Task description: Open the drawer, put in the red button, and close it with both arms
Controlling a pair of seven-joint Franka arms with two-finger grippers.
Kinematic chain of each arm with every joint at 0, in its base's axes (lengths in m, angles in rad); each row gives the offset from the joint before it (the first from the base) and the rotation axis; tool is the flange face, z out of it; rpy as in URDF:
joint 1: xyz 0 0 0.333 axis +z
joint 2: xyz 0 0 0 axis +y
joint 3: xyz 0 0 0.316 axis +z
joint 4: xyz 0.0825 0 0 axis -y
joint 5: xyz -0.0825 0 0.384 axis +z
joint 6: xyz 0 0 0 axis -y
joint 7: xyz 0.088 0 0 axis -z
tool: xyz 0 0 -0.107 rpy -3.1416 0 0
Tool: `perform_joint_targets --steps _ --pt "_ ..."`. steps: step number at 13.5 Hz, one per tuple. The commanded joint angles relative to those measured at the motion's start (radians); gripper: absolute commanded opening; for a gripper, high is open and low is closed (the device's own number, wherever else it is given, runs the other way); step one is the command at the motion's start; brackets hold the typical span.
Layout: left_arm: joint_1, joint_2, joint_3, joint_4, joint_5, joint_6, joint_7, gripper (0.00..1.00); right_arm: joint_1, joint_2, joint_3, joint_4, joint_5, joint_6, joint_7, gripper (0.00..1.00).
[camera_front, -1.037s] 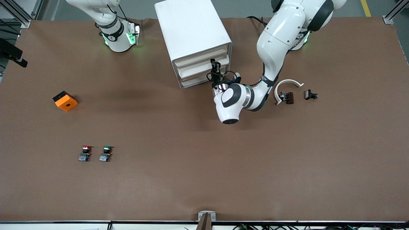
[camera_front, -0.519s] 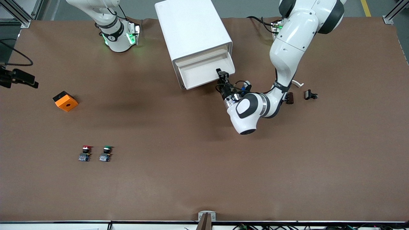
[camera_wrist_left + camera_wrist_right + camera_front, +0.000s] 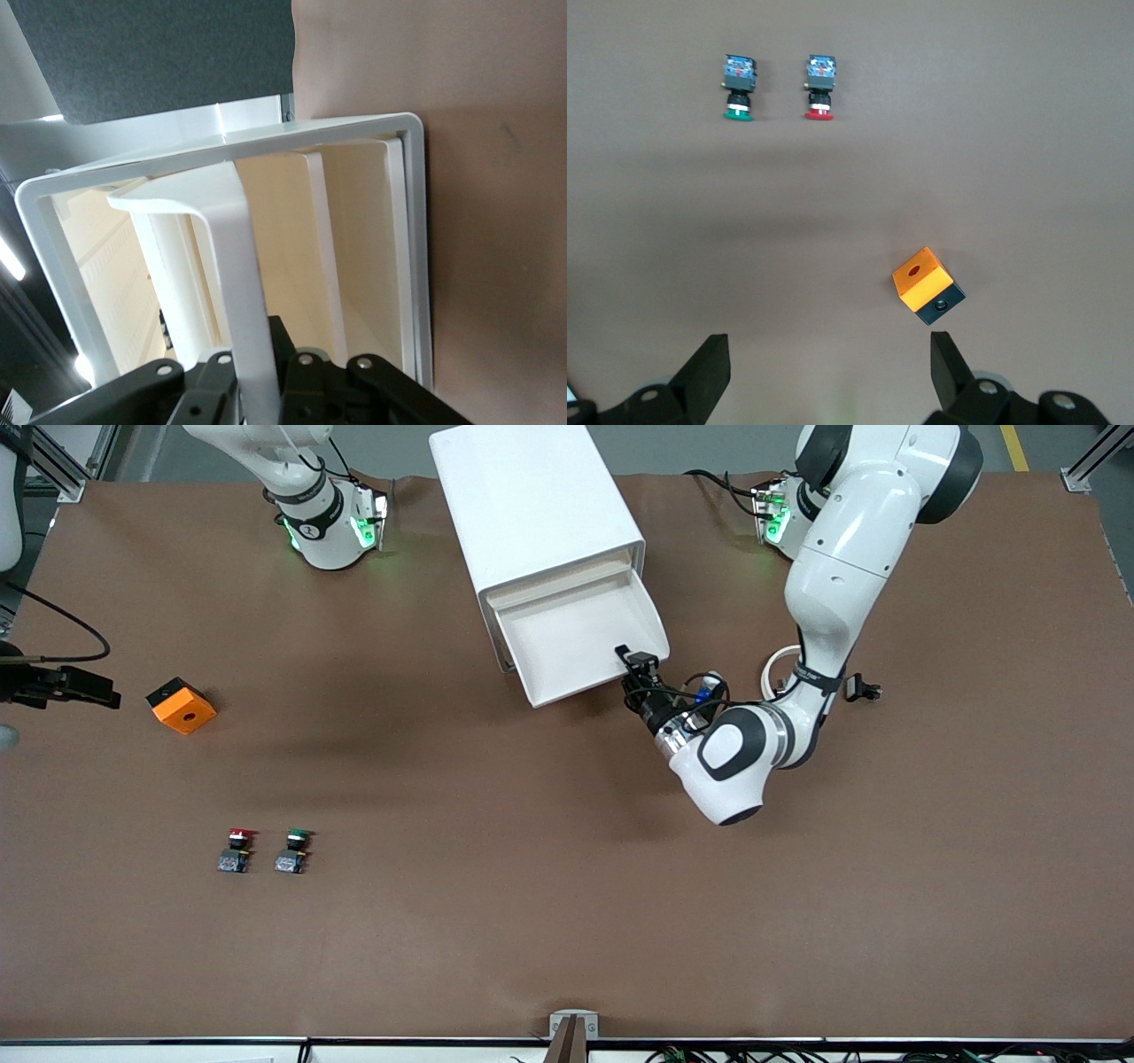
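Step in hand: opening. Left gripper point(image 3: 640, 664) is clamped tight on the front lip of the drawer point(image 3: 576, 638), top one of the white cabinet point(image 3: 532, 505), which sits pulled well out, tray bare inside. Right gripper point(image 3: 828, 354) hangs w/ fingers spread wide, nothing in them, over the table near the orange block point(image 3: 181, 705), at the right arm's end. Red button point(image 3: 236, 850) lies well apart from the drawer, nearer the front camera, just beside the green-capped one point(image 3: 293, 850). Next, prob: right arm drops onto the red cap, not the green twin, then carries it to the tray
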Motion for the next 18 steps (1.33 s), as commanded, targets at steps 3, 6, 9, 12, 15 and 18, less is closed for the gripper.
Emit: perform_joint_targets --steps 3,6,9,12,15,18 --pt "0.019 -0.005 0.0 0.011 -0.03 -0.001 0.018 0.1 -0.032 0.097 0.009 0.034 0.016 0.114 0.007 1.0" --pt "0.016 -0.007 0.003 0.011 -0.01 0.002 0.034 0.36 -0.033 0.165 0.009 0.023 0.107 0.231 0.093 1.0" --pt "0.025 -0.01 0.008 0.028 0.036 0.034 0.044 0.94 -0.014 0.21 0.011 -0.038 0.122 0.404 0.092 1.0" --pt "0.037 -0.013 0.011 0.06 0.096 0.041 0.133 1.0 0.002 0.295 0.014 -0.065 0.124 0.557 0.096 1.0" --pt "0.076 -0.024 0.011 0.087 0.111 0.053 0.326 1.0 0.002 0.39 0.014 -0.069 0.17 0.694 0.096 1.0" --pt "0.119 -0.047 0.014 0.111 0.146 0.067 0.606 1.0 0.0 0.479 0.014 -0.074 0.179 0.834 0.096 1.0"
